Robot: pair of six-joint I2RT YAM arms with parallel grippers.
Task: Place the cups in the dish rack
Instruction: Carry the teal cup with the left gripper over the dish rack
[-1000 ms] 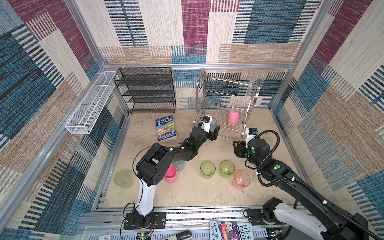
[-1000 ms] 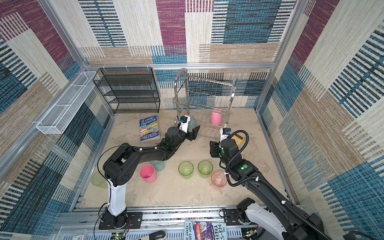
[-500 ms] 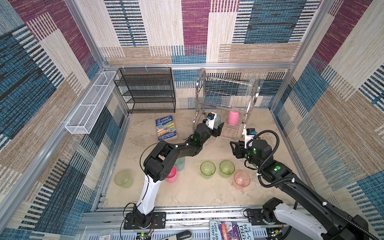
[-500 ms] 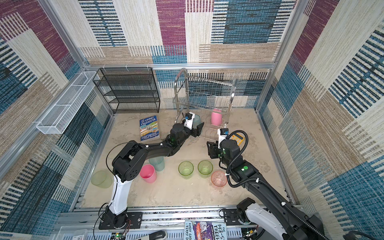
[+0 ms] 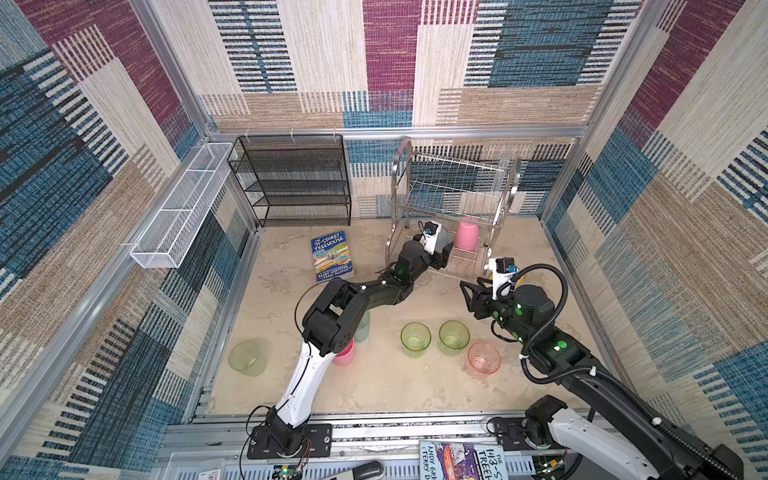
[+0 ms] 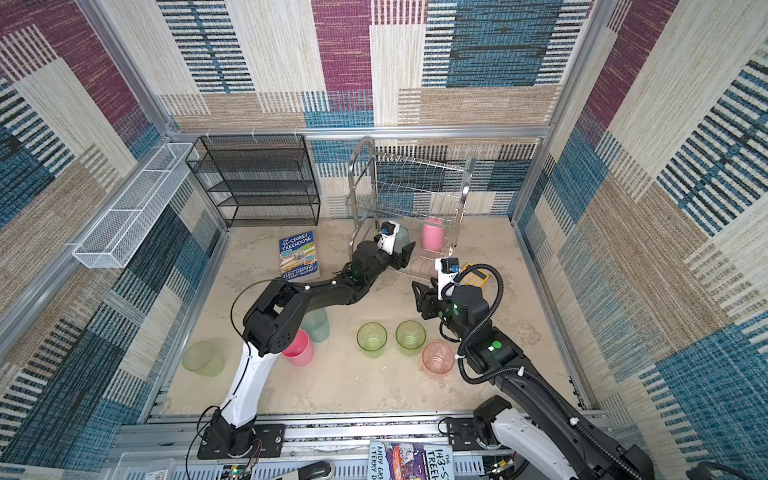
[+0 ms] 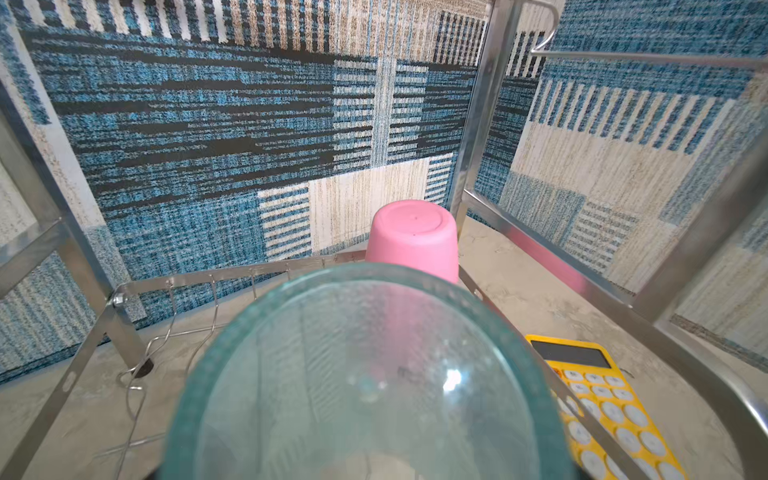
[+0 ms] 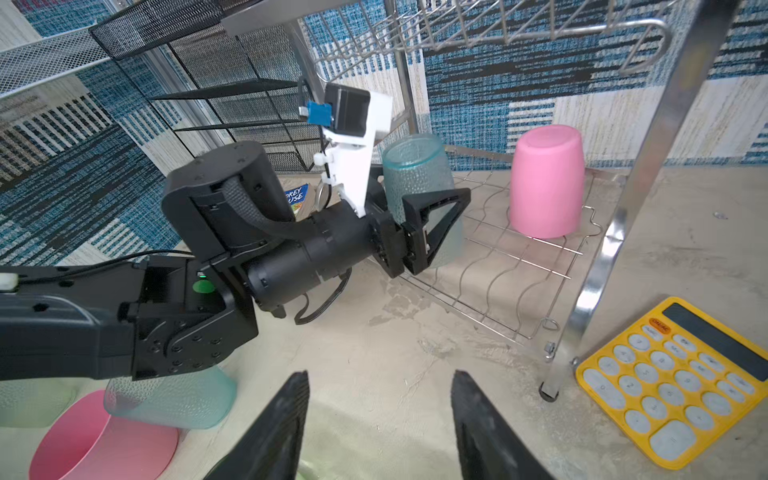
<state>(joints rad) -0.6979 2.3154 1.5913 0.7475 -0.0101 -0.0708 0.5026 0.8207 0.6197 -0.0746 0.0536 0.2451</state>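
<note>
Teal see-through plastic tumbler [image 8: 419, 174], mouth down, is clasped round its wall by the left gripper [image 8: 436, 199]. It hangs over the lower tier of the shiny steel wire dish rack [image 8: 498, 270], toward that tier's front edge; whether its rim touches the wires I cannot tell. An upturned opaque pink tumbler [image 8: 546, 183] stands near the tier's back edge, close by but apart.

Best to lower straight until the rim sits flat across the wires, then release and back out level, so neither cup gets dragged.

The right gripper [image 8: 380, 415] hangs empty, jaws partly apart, near the rack's front leg and a yellow calculator [image 8: 673, 382].
</note>
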